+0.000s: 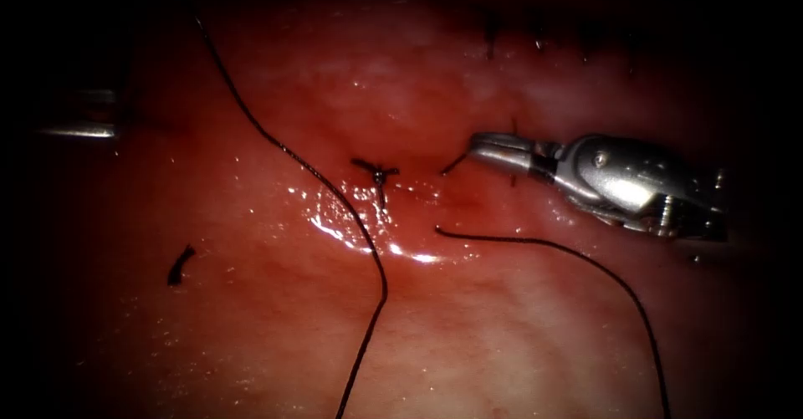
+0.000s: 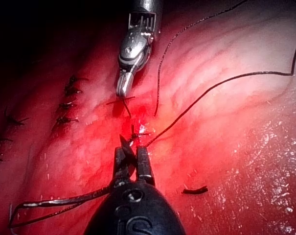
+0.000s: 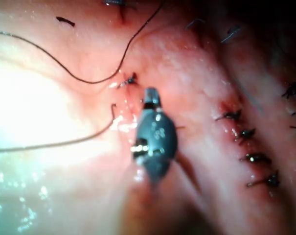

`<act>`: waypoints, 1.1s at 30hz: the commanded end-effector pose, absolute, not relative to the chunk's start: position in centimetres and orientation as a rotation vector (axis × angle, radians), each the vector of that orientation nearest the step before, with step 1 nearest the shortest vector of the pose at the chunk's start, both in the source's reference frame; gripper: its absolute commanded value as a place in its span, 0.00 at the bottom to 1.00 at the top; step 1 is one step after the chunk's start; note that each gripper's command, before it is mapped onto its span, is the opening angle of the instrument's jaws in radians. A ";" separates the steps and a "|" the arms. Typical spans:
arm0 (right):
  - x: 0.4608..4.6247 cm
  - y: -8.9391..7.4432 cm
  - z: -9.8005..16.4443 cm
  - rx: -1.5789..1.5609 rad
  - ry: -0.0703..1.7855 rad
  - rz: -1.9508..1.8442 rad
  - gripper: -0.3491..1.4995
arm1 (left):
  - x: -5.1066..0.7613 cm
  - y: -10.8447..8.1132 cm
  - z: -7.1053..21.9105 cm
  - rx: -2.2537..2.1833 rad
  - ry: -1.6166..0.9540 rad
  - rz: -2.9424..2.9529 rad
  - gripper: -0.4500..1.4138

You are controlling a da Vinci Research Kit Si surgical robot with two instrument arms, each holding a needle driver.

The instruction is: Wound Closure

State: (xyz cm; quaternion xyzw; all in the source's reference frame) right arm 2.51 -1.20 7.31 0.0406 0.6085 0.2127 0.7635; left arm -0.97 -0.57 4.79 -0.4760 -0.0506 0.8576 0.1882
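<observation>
Glistening red tissue (image 1: pixel 276 319); right tool (image 1: pixel 483 145) fingers pinch a thread stub (image 1: pixel 454 165); left tool (image 2: pixel 130 154) fingers have the needle between them.

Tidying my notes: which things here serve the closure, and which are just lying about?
In use: tissue, knotted stitch, long thread, left tool (the needle between its fingers), right tool (shut beside a thread tail).
Lying about: cut thread scrap, finished stitches.

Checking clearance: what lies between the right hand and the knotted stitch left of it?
Endoscope view: a short thread end at the right hand's shut tip, then bare wet tissue up to the knotted stitch.
</observation>
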 end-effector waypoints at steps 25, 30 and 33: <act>2.72 -0.6 7.2 0.022 1.347 0.483 0.00 | -1.07 -0.7 5.0 -1.325 -0.156 2.446 0.00; 2.73 -0.6 7.2 0.021 1.350 0.483 0.00 | -1.08 -0.7 5.1 -1.313 -0.188 2.458 0.00; 2.75 -0.6 7.2 0.021 1.346 0.484 0.01 | -1.08 -0.7 5.1 -1.313 -0.191 2.454 0.00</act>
